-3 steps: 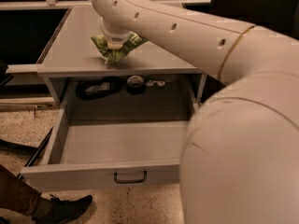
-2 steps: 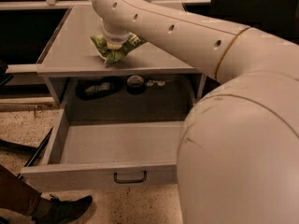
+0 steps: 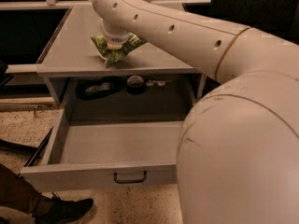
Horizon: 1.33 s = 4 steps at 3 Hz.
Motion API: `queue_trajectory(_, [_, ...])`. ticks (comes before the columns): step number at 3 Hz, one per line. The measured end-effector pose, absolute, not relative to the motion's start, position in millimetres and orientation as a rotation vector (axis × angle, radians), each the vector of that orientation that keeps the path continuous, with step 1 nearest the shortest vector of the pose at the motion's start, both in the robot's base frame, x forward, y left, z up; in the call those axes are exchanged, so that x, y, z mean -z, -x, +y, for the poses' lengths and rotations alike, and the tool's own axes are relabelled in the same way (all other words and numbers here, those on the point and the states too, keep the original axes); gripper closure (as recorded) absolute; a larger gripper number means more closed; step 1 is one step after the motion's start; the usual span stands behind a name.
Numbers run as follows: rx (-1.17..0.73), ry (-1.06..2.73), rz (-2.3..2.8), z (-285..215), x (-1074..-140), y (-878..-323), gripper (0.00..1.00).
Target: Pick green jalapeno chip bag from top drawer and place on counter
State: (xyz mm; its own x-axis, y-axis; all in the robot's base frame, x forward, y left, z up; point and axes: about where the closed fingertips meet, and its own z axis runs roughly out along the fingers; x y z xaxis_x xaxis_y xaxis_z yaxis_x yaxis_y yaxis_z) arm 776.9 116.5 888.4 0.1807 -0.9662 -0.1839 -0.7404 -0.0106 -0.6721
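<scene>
The green jalapeno chip bag (image 3: 122, 49) lies crinkled on the counter (image 3: 74, 36), near its front edge. My gripper (image 3: 115, 43) is directly over the bag, at the end of my white arm that reaches in from the right. The wrist hides the gripper's tips and the middle of the bag. The top drawer (image 3: 112, 146) is pulled wide open below the counter, with its black handle (image 3: 130, 177) on the front panel.
At the back of the drawer lie a dark flat packet (image 3: 96, 88), a round black object (image 3: 135, 82) and small bits (image 3: 156, 83). A person's leg and shoe (image 3: 60, 211) are at the lower left. My arm's large shell (image 3: 238, 148) fills the right side.
</scene>
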Motion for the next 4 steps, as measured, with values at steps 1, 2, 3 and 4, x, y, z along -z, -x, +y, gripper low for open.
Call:
queue_trajectory(1, [0.437, 1.801, 1.61, 116.5, -888.4, -776.9, 0.35])
queue_trajectory(2, [0.437, 1.801, 1.61, 116.5, -888.4, -776.9, 0.13])
queue_trajectory(3, [0.437, 1.801, 1.61, 116.5, -888.2, -776.9, 0.0])
queue_trajectory(4, [0.437, 1.801, 1.61, 116.5, -888.2, -776.9, 0.0])
